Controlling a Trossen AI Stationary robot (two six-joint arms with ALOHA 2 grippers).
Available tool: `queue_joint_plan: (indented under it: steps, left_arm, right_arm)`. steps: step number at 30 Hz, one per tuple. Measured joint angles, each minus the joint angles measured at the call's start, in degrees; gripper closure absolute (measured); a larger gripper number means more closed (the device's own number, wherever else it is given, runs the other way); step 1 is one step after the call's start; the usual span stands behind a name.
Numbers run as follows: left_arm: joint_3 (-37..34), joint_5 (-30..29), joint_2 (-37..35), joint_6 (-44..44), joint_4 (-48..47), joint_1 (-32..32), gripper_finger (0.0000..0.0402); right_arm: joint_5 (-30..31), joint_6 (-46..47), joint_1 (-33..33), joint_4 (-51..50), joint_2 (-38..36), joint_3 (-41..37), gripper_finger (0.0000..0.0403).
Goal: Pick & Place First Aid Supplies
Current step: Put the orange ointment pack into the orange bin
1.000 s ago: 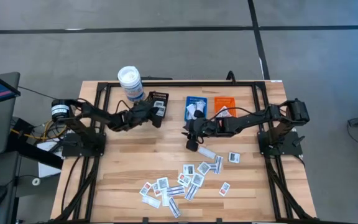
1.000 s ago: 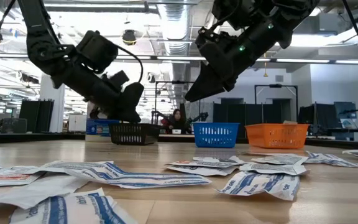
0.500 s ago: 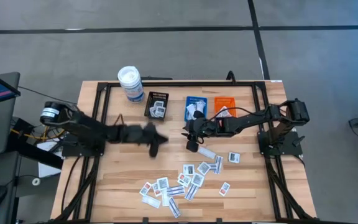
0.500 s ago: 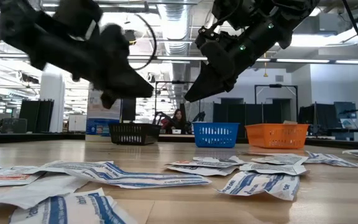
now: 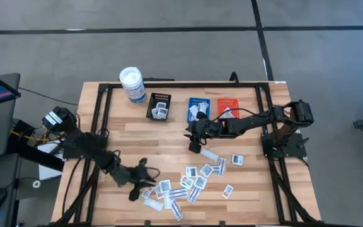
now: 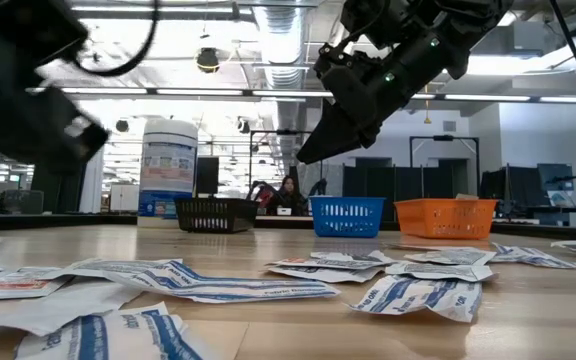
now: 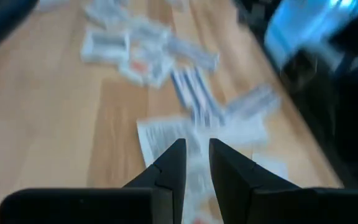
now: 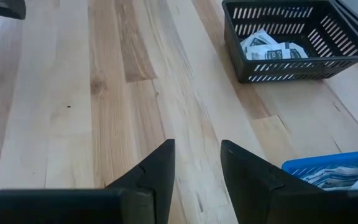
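First aid packets (image 5: 191, 178): scattered on table's near-middle boards. Your left gripper (image 5: 137, 186) just beside pile's left edge, fingers slightly parted, seemingly empty. Your right gripper (image 5: 193, 140) near blue tray (image 5: 198, 108), fingers spread, empty.

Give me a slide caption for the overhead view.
Left gripper open over scattered packets; right gripper open, empty, near trays.

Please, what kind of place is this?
Probably a robotics lab or workshop hall: a pale wooden table carrying two dark robot arms, exposed silver ceiling ducts with strip lights, and a person seated far behind.
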Motion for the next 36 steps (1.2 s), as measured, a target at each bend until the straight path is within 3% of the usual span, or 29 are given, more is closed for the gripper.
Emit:
queue_joint_plan:
  steps: [6,17,27,36]
  left_arm:
    - [0.0,-0.3,0.2,-5.8,-8.2,-3.3,0.0332]
    - [0.1,-0.6,6.8,-8.6,-6.3,-3.8,0.0331]
    - [0.1,0.2,0.8,-5.7,-7.1,-5.6,0.0298]
    - [0.2,-3.4,8.6,-5.9,-4.8,-8.7,0.0301]
  right_arm:
    - [0.0,0.0,0.1,-0.1,0.0,0.0,0.0280]
    - [0.0,0.2,0.1,-0.2,0.0,0.0,0.0280]
    - [0.0,0.2,0.1,-0.2,0.0,0.0,0.0280]
    - [-1.7,0.2,0.1,-0.4,0.0,0.0,0.0280]
